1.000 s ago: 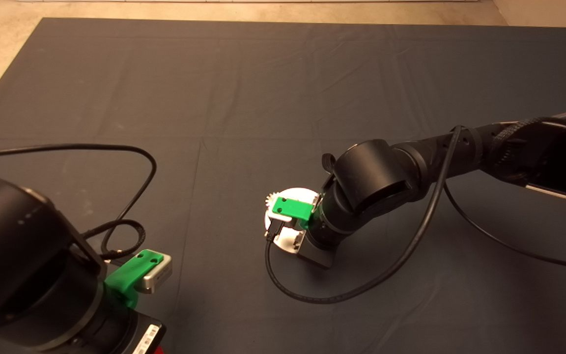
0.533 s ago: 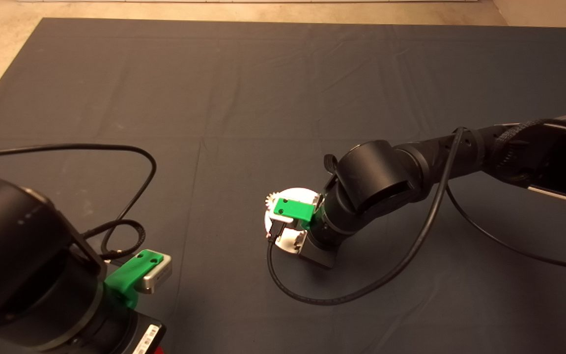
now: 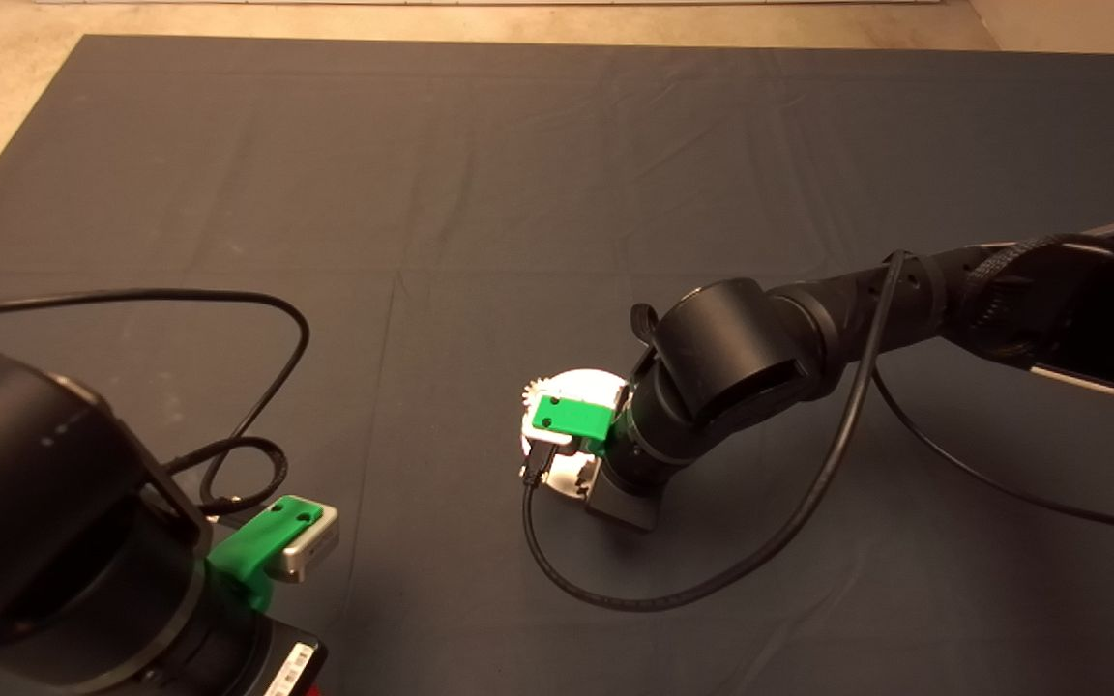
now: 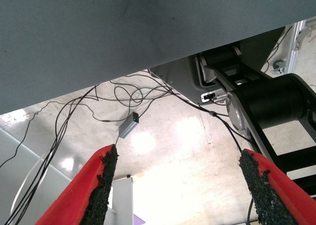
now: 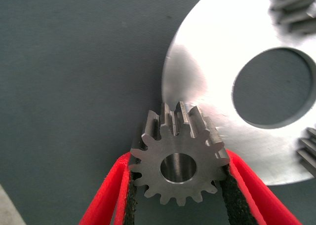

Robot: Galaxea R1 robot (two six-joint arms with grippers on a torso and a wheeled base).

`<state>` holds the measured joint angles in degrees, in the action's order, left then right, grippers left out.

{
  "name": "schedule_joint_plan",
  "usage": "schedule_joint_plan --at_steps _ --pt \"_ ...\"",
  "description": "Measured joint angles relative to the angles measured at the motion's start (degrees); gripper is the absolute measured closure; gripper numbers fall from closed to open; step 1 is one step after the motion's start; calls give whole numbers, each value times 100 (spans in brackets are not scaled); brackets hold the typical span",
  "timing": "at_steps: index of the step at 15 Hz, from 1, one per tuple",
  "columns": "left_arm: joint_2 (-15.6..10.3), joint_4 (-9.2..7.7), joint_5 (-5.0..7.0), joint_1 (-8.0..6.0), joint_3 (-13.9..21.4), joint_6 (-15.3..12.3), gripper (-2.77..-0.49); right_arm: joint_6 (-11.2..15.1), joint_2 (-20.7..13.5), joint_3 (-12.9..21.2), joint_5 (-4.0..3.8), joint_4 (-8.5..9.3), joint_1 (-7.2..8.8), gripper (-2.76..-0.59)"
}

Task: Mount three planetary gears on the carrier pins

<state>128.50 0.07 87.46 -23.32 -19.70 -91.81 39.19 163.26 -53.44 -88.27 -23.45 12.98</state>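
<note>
In the right wrist view my right gripper (image 5: 178, 161) is shut on a silvery planetary gear (image 5: 177, 167), held by its toothed rim over the edge of the white carrier disc (image 5: 207, 82). Two more gears (image 5: 294, 8) (image 5: 308, 148) sit on the disc beside its central hole, cut off by the picture's edge. No bare carrier pins show; they are hidden. From above, the right arm's green bracket (image 3: 571, 414) covers part of the disc (image 3: 588, 385), and one gear (image 3: 535, 391) peeks out at its left rim. My left gripper (image 4: 180, 185) is open and parked at the lower left.
A black cable (image 3: 673, 590) loops on the dark mat (image 3: 480, 193) just in front of the right wrist. Another cable (image 3: 267, 319) arcs from the left arm. The left wrist view shows floor, wires and a machine base beyond the mat's edge.
The right wrist has stayed almost still over the disc with the gear. The left arm has barely moved.
</note>
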Motion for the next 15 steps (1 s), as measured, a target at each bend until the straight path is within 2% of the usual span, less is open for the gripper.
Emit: schedule_joint_plan --at_steps 3,11,15 --pt "-2 0 0 0 0 0 -175 -69 74 -2 14 -5 22 -104" --pt "-5 0 -2 48 0 0 -175 -212 72 -16 16 -18 241 -104" --pt "-9 0 0 49 0 0 -175 -241 63 -20 16 -16 241 -104"
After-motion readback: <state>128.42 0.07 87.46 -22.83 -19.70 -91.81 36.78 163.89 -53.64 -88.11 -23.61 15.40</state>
